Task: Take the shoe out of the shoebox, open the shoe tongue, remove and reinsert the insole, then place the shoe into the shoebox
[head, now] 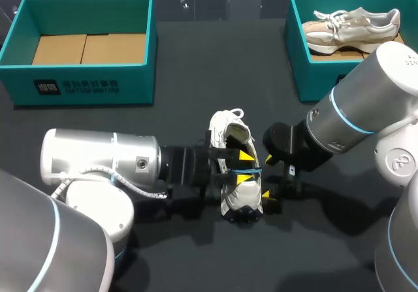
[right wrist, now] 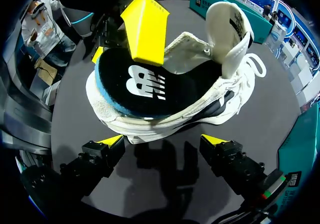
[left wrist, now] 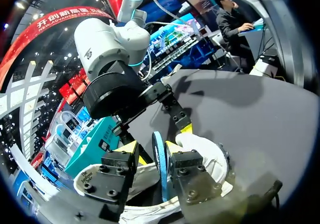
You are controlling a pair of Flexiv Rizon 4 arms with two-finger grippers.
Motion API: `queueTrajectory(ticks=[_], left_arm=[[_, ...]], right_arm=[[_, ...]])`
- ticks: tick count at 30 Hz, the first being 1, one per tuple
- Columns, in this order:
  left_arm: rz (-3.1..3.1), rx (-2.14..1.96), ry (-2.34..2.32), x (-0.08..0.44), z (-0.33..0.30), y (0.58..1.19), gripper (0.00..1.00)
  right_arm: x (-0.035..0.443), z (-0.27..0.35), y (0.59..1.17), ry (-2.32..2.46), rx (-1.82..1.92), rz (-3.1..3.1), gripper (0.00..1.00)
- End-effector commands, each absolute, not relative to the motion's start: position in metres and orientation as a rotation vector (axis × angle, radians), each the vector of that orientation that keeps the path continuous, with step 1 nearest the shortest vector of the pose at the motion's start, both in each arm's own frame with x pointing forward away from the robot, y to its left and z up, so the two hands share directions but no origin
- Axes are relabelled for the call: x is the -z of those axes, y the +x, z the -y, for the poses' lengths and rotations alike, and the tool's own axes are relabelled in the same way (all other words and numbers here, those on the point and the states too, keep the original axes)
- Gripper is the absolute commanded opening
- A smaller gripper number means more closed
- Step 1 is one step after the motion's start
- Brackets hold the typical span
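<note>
Pinching the insole (right wrist: 142,86) from both faces, the left gripper (left wrist: 150,154) has it clamped between its yellow tips: one finger (right wrist: 146,29) sits flat on the black top, the other is behind the blue underside. The insole stands on edge, its heel end raised out of the white shoe (head: 230,130); how far the rest sits inside, I can't tell. The shoe is at the middle of the dark table (head: 196,70), between the two arms, with its tongue (right wrist: 231,31) pulled up and back and its laces (head: 232,114) spilling at the far end. The right gripper (head: 266,176) hovers just beside the shoe, fingers spread wide and holding nothing. At the back, the left shoebox (head: 85,86) shows its cardboard floor, and the right shoebox (head: 307,76) has a second shoe (head: 353,27) lying in it.
</note>
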State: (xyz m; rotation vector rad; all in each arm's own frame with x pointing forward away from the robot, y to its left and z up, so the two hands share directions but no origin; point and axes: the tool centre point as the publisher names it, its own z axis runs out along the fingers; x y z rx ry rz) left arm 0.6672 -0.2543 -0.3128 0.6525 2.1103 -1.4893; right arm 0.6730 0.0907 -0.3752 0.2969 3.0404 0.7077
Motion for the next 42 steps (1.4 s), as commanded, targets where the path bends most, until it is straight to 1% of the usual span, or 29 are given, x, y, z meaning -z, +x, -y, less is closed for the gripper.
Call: queueTrajectory(ticks=[1,2,3,4,5,11,19,26,27,28,32,35,40,42], left_arm=[[-2.146,1.463,0.659,0.318,0.256,0.667,0.29],[-2.155,1.454,0.662,0.321,0.257,0.667,0.24],[-2.163,1.453,0.663,0.324,0.258,0.668,0.12],[-2.171,1.446,0.664,0.327,0.26,0.669,0.02],[-2.175,1.44,0.665,0.33,0.261,0.67,0.0],[-2.196,1.382,0.705,0.346,0.264,0.679,0.0],[-2.204,1.307,0.735,0.361,0.251,0.698,0.0],[-2.201,1.348,0.7,0.352,0.237,0.699,0.0],[-2.198,1.367,0.695,0.349,0.236,0.697,0.02],[-2.194,1.378,0.692,0.345,0.235,0.695,0.13],[-2.183,1.422,0.69,0.333,0.233,0.685,0.28],[-2.18,1.453,0.698,0.327,0.232,0.68,0.33],[-2.192,1.483,0.721,0.32,0.231,0.674,0.36],[-2.2,1.497,0.739,0.318,0.23,0.671,0.39]], right_arm=[[0.375,-0.091,0.671,0.3,-0.702,-3.037,1.0],[0.375,-0.091,0.671,0.3,-0.702,-3.037,1.0],[0.375,-0.091,0.671,0.3,-0.702,-3.037,1.0],[0.375,-0.091,0.671,0.3,-0.702,-3.037,1.0],[0.375,-0.091,0.671,0.3,-0.702,-3.037,1.0],[0.375,-0.091,0.671,0.3,-0.702,-3.037,1.0],[0.375,-0.091,0.671,0.3,-0.702,-3.037,1.0],[0.375,-0.091,0.671,0.3,-0.702,-3.037,1.0],[0.375,-0.091,0.671,0.3,-0.702,-3.037,1.0],[0.375,-0.091,0.671,0.3,-0.702,-3.037,1.0],[0.375,-0.091,0.671,0.3,-0.702,-3.037,1.0],[0.375,-0.091,0.671,0.3,-0.702,-3.037,1.0],[0.375,-0.091,0.671,0.3,-0.702,-3.037,1.0],[0.375,-0.091,0.671,0.3,-0.702,-3.037,1.0]])
